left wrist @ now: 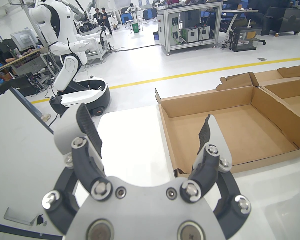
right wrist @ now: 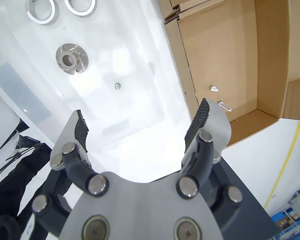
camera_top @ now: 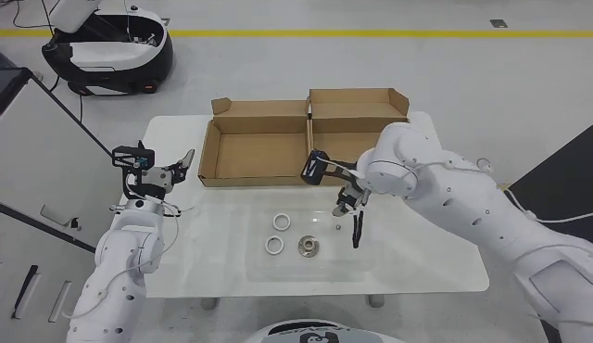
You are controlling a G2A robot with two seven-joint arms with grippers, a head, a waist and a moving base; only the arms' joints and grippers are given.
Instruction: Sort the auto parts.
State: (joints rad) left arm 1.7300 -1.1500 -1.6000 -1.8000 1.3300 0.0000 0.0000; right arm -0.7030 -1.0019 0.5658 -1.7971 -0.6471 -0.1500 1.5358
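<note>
The flanged hub [right wrist: 80, 62] (judged heavy, stiff, slippery) was seen on the worktop [right wrist: 130, 38] near two rings [right wrist: 28, 7]; its rim was favoured for grasping. Left gripper [left wrist: 145, 111] and right gripper [right wrist: 141, 107] fingers were spread wide.

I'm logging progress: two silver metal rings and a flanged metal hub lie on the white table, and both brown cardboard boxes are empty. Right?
Not both. The right wrist view shows two small silver bolts in the right-hand brown cardboard box. The other cardboard box is empty; the rest stands.
</note>
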